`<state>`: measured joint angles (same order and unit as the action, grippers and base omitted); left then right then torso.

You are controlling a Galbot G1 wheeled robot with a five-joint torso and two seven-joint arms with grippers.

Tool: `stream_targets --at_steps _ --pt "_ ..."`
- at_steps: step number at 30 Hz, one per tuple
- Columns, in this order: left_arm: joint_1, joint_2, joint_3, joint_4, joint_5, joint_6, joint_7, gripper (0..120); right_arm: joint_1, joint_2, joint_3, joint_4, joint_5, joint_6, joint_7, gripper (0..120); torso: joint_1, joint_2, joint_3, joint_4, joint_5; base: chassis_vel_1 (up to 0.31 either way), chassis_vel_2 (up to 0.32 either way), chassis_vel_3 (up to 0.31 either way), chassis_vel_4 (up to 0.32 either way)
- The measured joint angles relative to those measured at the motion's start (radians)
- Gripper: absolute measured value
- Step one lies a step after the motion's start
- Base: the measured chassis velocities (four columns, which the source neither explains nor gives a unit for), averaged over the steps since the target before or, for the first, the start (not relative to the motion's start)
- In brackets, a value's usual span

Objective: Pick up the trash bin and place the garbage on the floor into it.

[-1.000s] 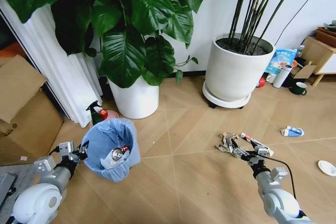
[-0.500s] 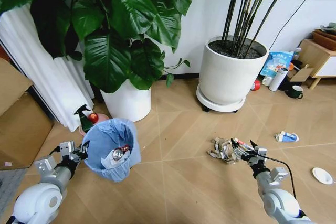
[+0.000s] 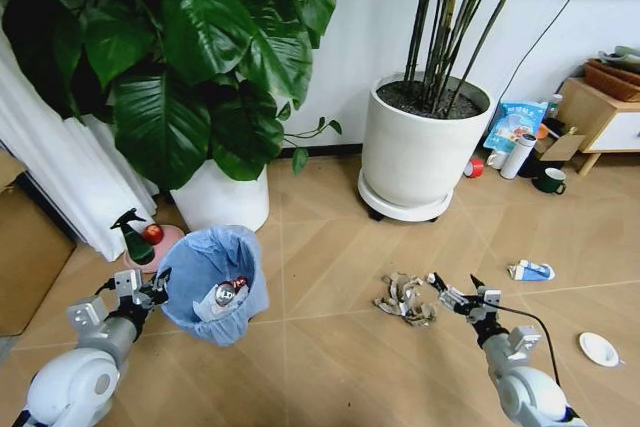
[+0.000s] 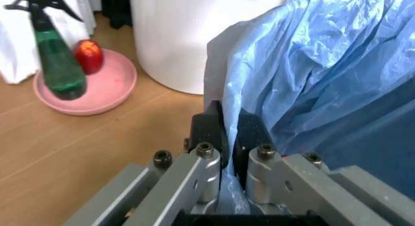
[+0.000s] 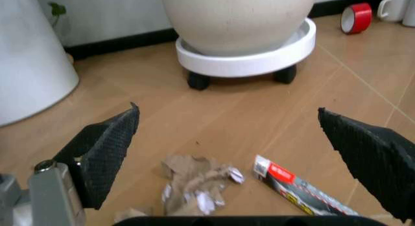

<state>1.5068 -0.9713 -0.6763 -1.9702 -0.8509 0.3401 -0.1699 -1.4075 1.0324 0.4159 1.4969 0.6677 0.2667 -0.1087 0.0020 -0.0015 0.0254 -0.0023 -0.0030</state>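
The trash bin (image 3: 212, 285), dark with a crinkly blue liner and a can inside, hangs at my left gripper (image 3: 153, 290). In the left wrist view that gripper (image 4: 224, 138) is shut on the bin's blue-lined rim (image 4: 304, 90). My right gripper (image 3: 455, 297) stands wide open low over the floor (image 3: 320, 367), just right of a heap of crumpled grey-brown wrappers (image 3: 402, 299). In the right wrist view the wrappers (image 5: 194, 187) and a thin red-and-white tube (image 5: 298, 189) lie between the spread fingers (image 5: 107, 148). A blue-white carton (image 3: 530, 270) and a white round lid (image 3: 598, 348) lie farther right.
Two large white plant pots (image 3: 415, 147) (image 3: 218, 197) stand along the back wall, one on a wheeled base. A green spray bottle (image 3: 130, 237) and a red apple sit on a pink dish left of the bin. A red tape roll (image 5: 356, 17), mug and low furniture are at far right.
The whole head view has shifted: pots, dish and litter slid left in the picture. The left gripper keeps its pose, the right one has moved lower, the bin stays with the left one, and the wrappers now lie left of the right gripper.
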Motion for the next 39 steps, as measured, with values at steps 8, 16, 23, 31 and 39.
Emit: stream_targets --at_steps 8,16,23,31,39 --pt "-0.001 0.002 0.002 -0.002 0.000 0.001 -0.003 0 -0.021 0.028 -0.016 -0.023 -0.043 0.015 -0.015 99 0.000 0.000 0.000 0.0001 -0.0001 -0.121 -0.054 0.113 0.057" --pt "-0.005 0.004 0.005 0.001 -0.001 0.002 -0.005 0 -0.019 0.038 -0.022 -0.029 -0.051 0.020 -0.022 99 0.000 0.000 0.000 0.0002 -0.0002 -0.015 -0.014 0.017 0.013" --pt "-0.004 0.004 0.005 0.002 -0.001 0.002 -0.005 0 -0.010 0.039 -0.027 -0.045 -0.054 0.020 -0.028 99 0.000 0.000 0.000 0.0002 -0.0002 0.000 0.000 0.000 0.000" --pt "-0.002 0.017 0.003 0.000 -0.007 0.003 -0.007 0 0.047 0.082 -0.101 -0.153 -0.140 0.033 -0.036 100 0.000 0.000 0.000 0.0000 -0.0001 0.000 0.000 0.000 0.000" --pt "0.003 0.027 0.002 0.001 -0.008 0.004 -0.009 0 0.161 0.119 -0.192 -0.281 -0.177 0.040 -0.029 100 0.000 0.000 0.000 0.0002 0.0000 0.000 0.000 0.000 0.000"
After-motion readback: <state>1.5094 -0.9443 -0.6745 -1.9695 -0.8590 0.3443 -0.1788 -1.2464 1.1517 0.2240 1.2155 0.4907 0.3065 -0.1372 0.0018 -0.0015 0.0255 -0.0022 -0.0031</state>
